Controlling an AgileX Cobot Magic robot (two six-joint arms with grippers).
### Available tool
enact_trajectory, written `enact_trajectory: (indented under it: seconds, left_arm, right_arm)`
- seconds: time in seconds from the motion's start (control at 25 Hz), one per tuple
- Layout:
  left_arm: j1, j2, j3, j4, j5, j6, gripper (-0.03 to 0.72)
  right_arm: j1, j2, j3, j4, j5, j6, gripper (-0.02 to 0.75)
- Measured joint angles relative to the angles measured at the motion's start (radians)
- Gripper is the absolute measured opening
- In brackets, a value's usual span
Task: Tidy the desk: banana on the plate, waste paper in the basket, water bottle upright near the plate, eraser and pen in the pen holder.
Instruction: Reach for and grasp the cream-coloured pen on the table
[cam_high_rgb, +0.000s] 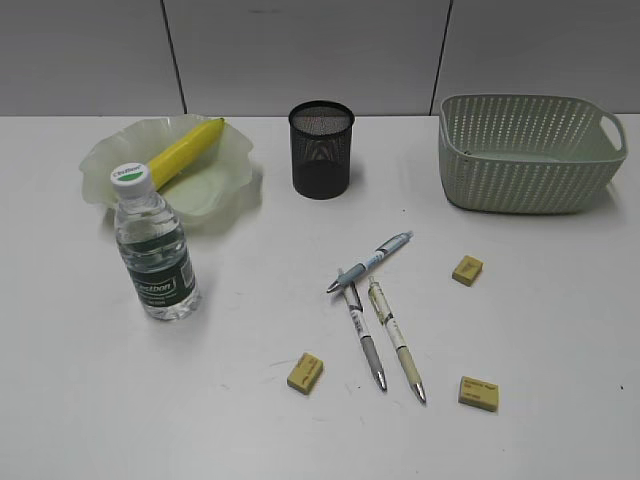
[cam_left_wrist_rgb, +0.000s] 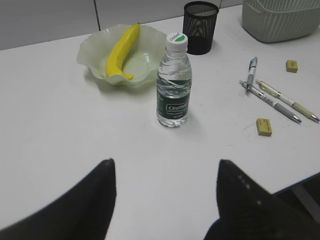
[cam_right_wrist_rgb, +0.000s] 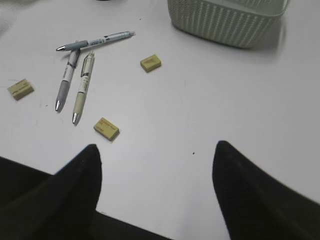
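1. Banana (cam_high_rgb: 186, 150) lies in the plate (cam_high_rgb: 230, 195) at the back left of the table (cam_high_rgb: 560, 330), its long axis slanting from front left to back right, with one end reaching past the plate's back rim
2. Water bottle (cam_high_rgb: 155, 247) stands upright, cap on top, just in front of the plate and near its front rim
3. Three pens sit near the middle of the table: the blue-grey pen (cam_high_rgb: 370, 261) slants up toward the right, while the grey pen (cam_high_rgb: 364, 335) and the cream pen (cam_high_rgb: 396, 340) lie side by side, tips toward the front edge; their top ends crowd close under the blue-grey one
4. Three yellow erasers lie flat and well apart: the left eraser (cam_high_rgb: 305, 372) in front of the pens' left side, the back eraser (cam_high_rgb: 467, 270) right of the pens, the front eraser (cam_high_rgb: 479, 393) near the front right
5. Open tabletop stretches along the front edge and between the pens and the basket (cam_high_rgb: 530, 175)
6. Pen holder (cam_high_rgb: 322, 149) stands upright at the back middle; nothing shows above its rim, and its inside is too dark to tell
7. Basket sits at the back right; only a small dark speck is visible inside
8. Left gripper (cam_left_wrist_rgb: 165, 200) hangs over bare table in front of the bottle, jaws apart and holding nothing; right gripper (cam_right_wrist_rgb: 155, 192) hovers over bare table in front of the basket, jaws wide and holding nothing
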Motion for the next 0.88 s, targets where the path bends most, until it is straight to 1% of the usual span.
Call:
enact_trajectory:
  seconds: [0.12,0.32,0.44,0.6,0.72,0.88]
  left_arm:
    - [0.0,0.0,0.0,0.0,-0.001,0.0,0.47]
    - [0.0,0.0,0.0,0.0,-0.001,0.0,0.468]
    - [0.0,0.0,0.0,0.0,-0.001,0.0,0.468]
    - [0.0,0.0,0.0,0.0,-0.001,0.0,0.468]
    - [0.0,0.0,0.0,0.0,-0.001,0.0,0.468]
    - [0.0,0.0,0.0,0.0,-0.001,0.0,0.468]
  right_arm:
    - [0.0,0.179,-0.05,0.022,-0.029,-0.013,0.546]
    - [0.0,0.498,-0.191,0.07,-0.043,-0.031,0.546]
    - [0.0,0.639,-0.286,0.096,-0.045,-0.032,0.546]
    - [0.012,0.82,-0.394,0.104,-0.04,-0.016,0.546]
    - [0.065,0.938,-0.452,0.08,-0.023,0.046,0.546]
    - [0.191,1.096,-0.531,-0.032,0.049,0.228,0.546]
